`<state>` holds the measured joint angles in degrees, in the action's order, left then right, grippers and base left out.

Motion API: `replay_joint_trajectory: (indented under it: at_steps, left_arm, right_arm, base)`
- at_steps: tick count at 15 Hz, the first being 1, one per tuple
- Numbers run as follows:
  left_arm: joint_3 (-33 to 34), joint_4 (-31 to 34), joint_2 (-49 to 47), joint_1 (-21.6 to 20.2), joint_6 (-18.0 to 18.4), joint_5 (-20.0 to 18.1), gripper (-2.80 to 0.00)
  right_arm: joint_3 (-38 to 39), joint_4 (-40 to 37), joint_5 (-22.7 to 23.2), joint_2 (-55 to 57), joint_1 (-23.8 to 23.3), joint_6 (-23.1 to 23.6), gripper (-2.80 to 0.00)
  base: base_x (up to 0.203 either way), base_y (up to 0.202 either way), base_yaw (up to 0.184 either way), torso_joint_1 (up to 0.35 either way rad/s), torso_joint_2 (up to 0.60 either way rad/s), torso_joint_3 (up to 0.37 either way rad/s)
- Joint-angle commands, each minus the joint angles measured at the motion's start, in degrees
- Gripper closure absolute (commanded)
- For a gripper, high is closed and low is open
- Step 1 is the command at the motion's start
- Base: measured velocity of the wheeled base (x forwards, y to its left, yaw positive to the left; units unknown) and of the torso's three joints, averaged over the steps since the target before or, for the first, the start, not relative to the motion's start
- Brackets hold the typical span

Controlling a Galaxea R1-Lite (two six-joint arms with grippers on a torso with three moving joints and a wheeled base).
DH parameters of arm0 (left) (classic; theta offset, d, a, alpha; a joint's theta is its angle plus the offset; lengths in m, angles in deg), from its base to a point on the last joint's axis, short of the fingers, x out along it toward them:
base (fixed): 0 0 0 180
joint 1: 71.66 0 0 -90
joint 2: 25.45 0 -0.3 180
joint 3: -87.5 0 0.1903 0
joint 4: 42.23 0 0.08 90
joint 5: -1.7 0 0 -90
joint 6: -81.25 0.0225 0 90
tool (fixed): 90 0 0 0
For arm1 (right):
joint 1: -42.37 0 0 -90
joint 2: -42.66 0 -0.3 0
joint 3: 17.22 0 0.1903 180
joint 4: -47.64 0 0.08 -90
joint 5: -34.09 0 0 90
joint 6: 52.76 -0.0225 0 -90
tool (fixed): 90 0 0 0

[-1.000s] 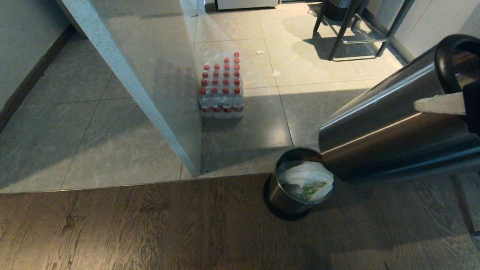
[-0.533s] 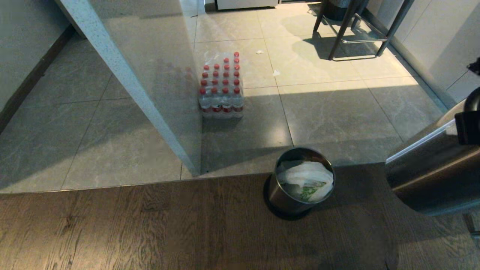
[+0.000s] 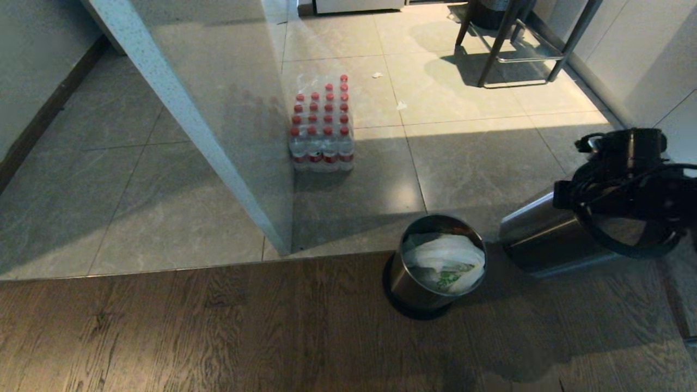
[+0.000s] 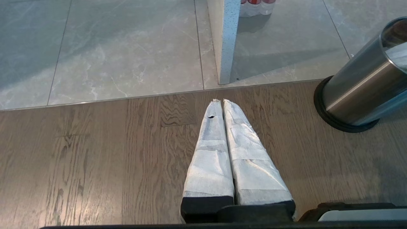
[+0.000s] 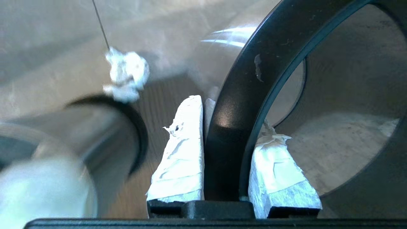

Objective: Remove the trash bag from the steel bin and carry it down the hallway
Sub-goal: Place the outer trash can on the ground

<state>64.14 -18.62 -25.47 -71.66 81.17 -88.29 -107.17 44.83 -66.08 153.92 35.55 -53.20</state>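
We cannot see the right gripper (image 3: 626, 218) itself in the head view, since its wrist and cables cover it. The steel shell (image 3: 544, 239) it grips runs behind that arm. In the right wrist view the near bin (image 5: 95, 133) is blurred. The trash bag (image 3: 444, 264) shows only its top; its handles are indistinct.

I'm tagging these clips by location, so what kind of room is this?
Most likely a home or flat, at a doorway where wood flooring meets a tiled kitchen-like area. Clues: a shrink-wrapped pack of water bottles on the tiles, stool legs beyond, and a small steel bin holding a trash bag.
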Motion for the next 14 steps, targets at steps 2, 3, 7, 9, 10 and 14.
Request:
replay_joint_trajectory:
  at_steps: [2, 3, 7, 9, 10, 14]
  left_arm:
    - [0.00, 0.02, 0.02, 0.00, -0.01, 0.00, 0.00]
    - [0.00, 0.02, 0.02, 0.00, -0.01, -0.02, 0.00]
    - [0.00, 0.02, 0.02, 0.00, -0.01, 0.07, 0.00]
    - [0.00, 0.02, 0.02, 0.00, -0.01, 0.07, 0.00]
    - [0.00, 0.02, 0.02, 0.00, -0.01, -0.02, 0.00]
    - [0.00, 0.02, 0.02, 0.00, -0.01, 0.06, 0.00]
  right_arm:
    - [0.25, 11.02, 1.18, 12.95, -3.08, 1.43, 0.00]
    - [0.21, 12.84, 1.39, 15.30, -3.53, 1.87, 0.00]
    - [-3.93, 14.11, 1.55, 21.41, -5.01, 3.06, 0.00]
    - [-3.99, 14.36, 2.64, 21.80, -5.22, 3.17, 0.00]
    - [-4.35, 15.80, 3.13, 21.14, -5.26, 3.89, -2.80]
    - [-1.82, 20.80, 4.43, 18.00, -5.90, 10.25, -2.80]
  base:
    - [0.000, 0.000, 0.000, 0.000, 0.00, 0.000]
    - [0.000, 0.000, 0.000, 0.000, 0.00, 0.000]
    - [0.000, 0.000, 0.000, 0.000, 0.00, 0.000]
    - [0.000, 0.000, 0.000, 0.000, 0.00, 0.000]
    - [0.000, 0.000, 0.000, 0.000, 0.00, 0.000]
    - [0.000, 0.000, 0.000, 0.000, 0.00, 0.000]
